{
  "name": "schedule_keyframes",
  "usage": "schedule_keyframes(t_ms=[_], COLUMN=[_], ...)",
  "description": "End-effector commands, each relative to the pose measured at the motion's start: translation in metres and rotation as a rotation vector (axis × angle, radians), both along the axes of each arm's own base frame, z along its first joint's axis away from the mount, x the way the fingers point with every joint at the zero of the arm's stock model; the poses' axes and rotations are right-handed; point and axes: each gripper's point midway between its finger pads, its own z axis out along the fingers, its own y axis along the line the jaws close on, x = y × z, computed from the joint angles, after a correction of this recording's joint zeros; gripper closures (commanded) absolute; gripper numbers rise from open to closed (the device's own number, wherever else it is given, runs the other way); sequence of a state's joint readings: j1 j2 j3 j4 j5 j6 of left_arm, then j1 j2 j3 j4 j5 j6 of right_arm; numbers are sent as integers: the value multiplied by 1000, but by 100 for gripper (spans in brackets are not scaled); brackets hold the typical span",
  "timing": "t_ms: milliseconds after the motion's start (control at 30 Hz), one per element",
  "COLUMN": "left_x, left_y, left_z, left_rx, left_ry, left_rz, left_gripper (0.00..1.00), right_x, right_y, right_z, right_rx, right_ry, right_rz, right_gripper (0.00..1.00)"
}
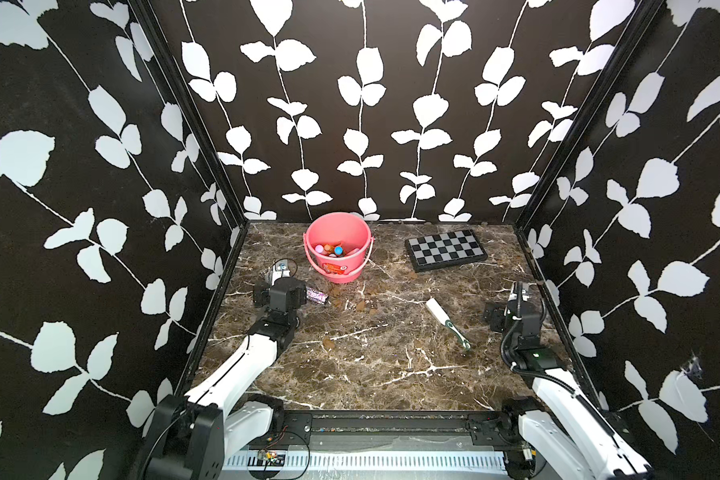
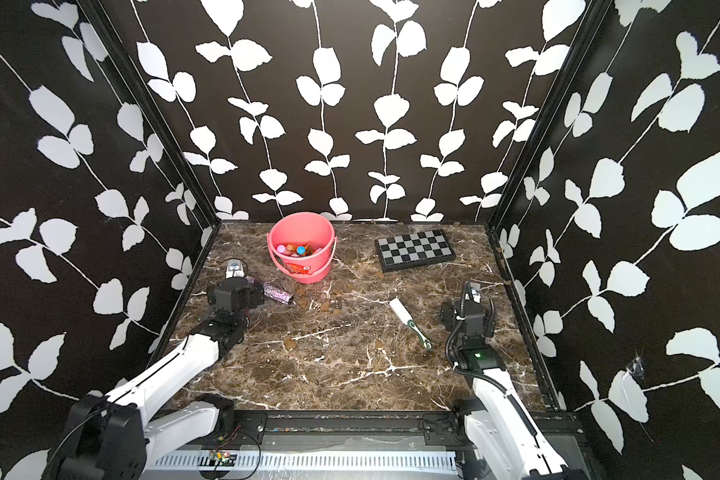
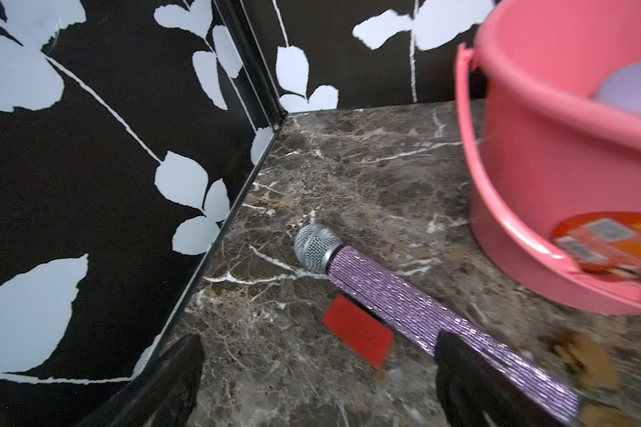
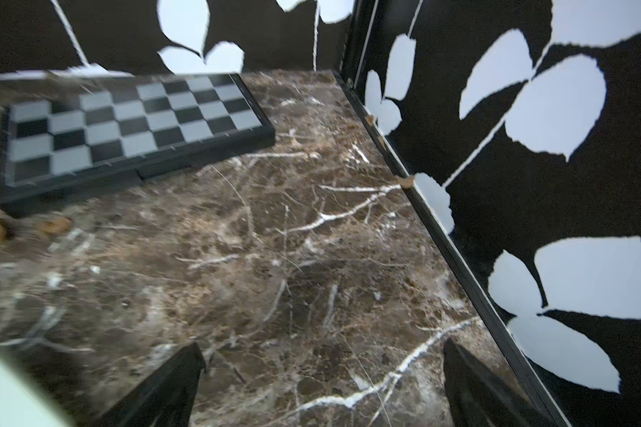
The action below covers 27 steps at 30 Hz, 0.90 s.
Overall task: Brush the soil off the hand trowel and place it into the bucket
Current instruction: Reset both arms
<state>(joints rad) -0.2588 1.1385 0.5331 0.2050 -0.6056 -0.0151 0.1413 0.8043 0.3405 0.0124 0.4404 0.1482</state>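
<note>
The left gripper [image 3: 317, 351] and right gripper [image 4: 322, 349] gaped, empty; the brush [image 1: 441, 313] toward the bench's [image 1: 371, 374] right edge looked light, stiff; its green handle [image 1: 458, 334] suited gripping.

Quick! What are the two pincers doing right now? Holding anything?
Left pincer: open, holding nothing.
Right pincer: open, holding nothing.

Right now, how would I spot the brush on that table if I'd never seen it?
On the marble table, find the chessboard at the back, right of the pink bucket. In front of it, toward the right arm, the brush lies flat on its own. It is the only long white thing with a green handle; the other long thing, the microphone, is glittery purple.
</note>
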Motion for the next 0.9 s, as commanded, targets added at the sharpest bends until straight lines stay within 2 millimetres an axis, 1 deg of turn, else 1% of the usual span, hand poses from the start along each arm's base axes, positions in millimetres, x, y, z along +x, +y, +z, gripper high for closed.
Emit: schedule_keyframes(t_ms=[0,67,133,167,200,233,300,333,400,433,467,500,533,600,667,733,800,867], left_x=[13,20,25,27,32,33,36,37,37,42,47,47,50,54,52,54,52,53], left_y=[10,9,8,7,7,4,1,1,8,9,2,-3,-7,-15,-15,-15,-15,-15], left_z=[-13,-24,-34,-38,-37,-37,-42,-47,-61,-63,-57,-63,-69,-65,-69,-67,-69,-67], left_rx=[55,35,5,-3,3,-1,-23,-63,-112,-105,-100,-122,-122,-114,-122,-114,-121,-116], left_ry=[-16,-40,-73,-81,-97,-84,-82,-105,-142,-165,-181,-105,-67,-95,-58,-84,-58,-78], left_rz=[-9,-49,-80,-95,-103,-119,-158,-180,-176,-185,-226,-248,-272,-323,-320,-322,-319,-321], left_gripper=[1,1,1,1,1,1,1,1,1,1,1,1,1,1,1,1,1,1], right_x=[15,24,37,42,47,52,61,66,73,77,81,85,89,95,100,100,105,106], right_y=[-13,-13,-9,-6,-5,-3,2,7,12,15,18,20,21,24,26,22,15,9], right_z=[12,3,-1,-2,-2,2,2,1,0,-1,-3,-6,-13,-27,-24,-31,-31,-35], right_rx=[-90,-91,-112,-109,-109,-111,-121,-118,-115,-109,-93,-77,-69,-68,-80,-60,-56,-9], right_ry=[-145,-165,-167,-156,-162,-201,-216,-204,-204,-210,-217,-224,-214,-196,-229,-161,-156,-129], right_rz=[-61,-67,-41,-28,-23,-10,21,50,81,102,123,137,149,169,174,157,121,119], right_gripper=[0,0,0,0,0,0,0,0,1,0,0,1,1,0,0,0,0,1])
